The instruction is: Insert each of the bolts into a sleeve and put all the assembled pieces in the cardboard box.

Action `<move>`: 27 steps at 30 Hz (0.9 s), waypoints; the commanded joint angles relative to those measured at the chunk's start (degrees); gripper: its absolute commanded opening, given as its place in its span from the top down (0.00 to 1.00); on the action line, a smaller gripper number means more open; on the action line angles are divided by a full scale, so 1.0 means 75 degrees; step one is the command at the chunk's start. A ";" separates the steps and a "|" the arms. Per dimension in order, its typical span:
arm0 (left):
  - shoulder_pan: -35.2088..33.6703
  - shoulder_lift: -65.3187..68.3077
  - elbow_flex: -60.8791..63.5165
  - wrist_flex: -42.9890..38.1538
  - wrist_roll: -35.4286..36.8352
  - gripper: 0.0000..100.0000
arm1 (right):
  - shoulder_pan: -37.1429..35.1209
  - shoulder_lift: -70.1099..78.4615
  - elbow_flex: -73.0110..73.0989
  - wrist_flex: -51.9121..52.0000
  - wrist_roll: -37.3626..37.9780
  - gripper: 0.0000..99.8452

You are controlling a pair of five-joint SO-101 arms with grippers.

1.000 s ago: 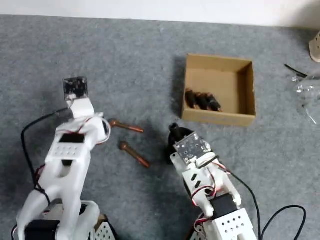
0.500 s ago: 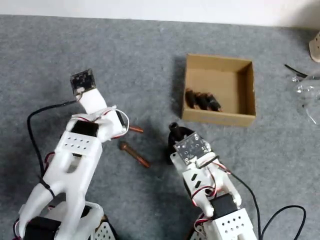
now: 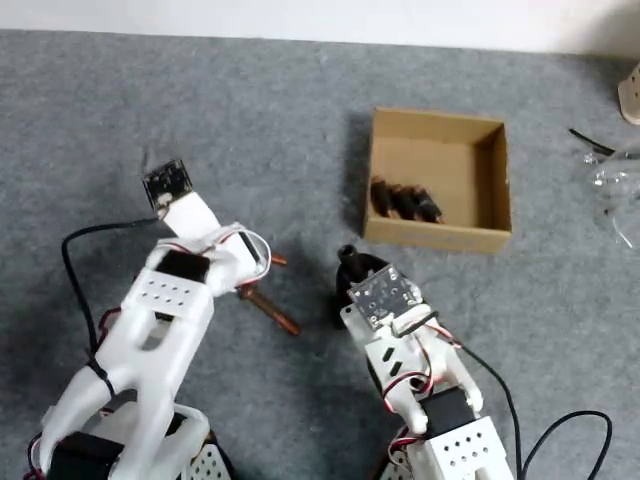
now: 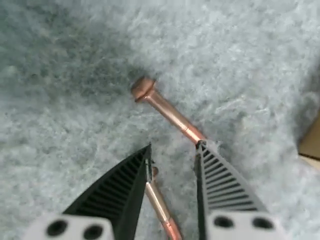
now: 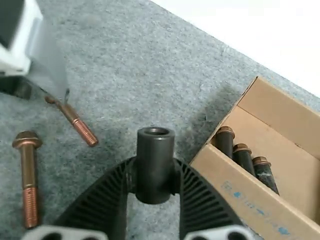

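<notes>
Two copper bolts lie on the grey carpet. One bolt lies just past my left gripper's tips; the other bolt runs between its open fingers. From above, the left gripper hangs over the upper bolt, with the lower bolt beside it. My right gripper is shut on an upright black sleeve, also seen as the sleeve left of the cardboard box. Three assembled pieces lie in the box.
The cardboard box stands close beyond the right gripper, holding dark assembled pieces. Clear plastic and black cable lie at the table's right edge. Open carpet stretches behind and to the left of the arms.
My left arm has swung right and forward, bringing its gripper over the two bolts. The right arm and its sleeve have stayed still.
</notes>
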 commanded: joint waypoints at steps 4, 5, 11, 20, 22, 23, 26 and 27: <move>0.0006 0.0944 0.0064 -0.1067 0.0059 0.86 | 0.0123 -0.0147 0.0580 -0.0287 0.0082 1.00; 0.0006 0.1260 -0.0029 -0.1242 0.0059 0.86 | 0.0123 -0.0147 0.0580 -0.0287 0.0082 1.00; -0.0205 0.2819 -0.0920 -0.1395 0.0059 0.86 | 0.0123 -0.0147 0.0580 -0.0287 0.0082 1.00; -0.0475 0.3335 -0.1237 -0.1418 0.0551 0.86 | 0.0123 -0.0147 0.0580 -0.0287 0.0082 1.00; -0.0440 0.3323 -0.1237 -0.1430 0.0539 0.86 | 0.0123 -0.0147 0.0580 -0.0287 0.0082 1.00; -0.0428 0.3323 -0.1237 -0.1430 0.0539 0.86 | 0.0123 -0.0147 0.0580 -0.0287 0.0082 1.00; -0.0440 0.3311 -0.1284 -0.1430 0.0539 0.86 | 0.0123 -0.0147 0.0580 -0.0287 0.0082 1.00; -0.0463 0.3311 -0.1377 -0.1430 0.0539 0.86 | 0.0123 -0.0147 0.0580 -0.0287 0.0082 1.00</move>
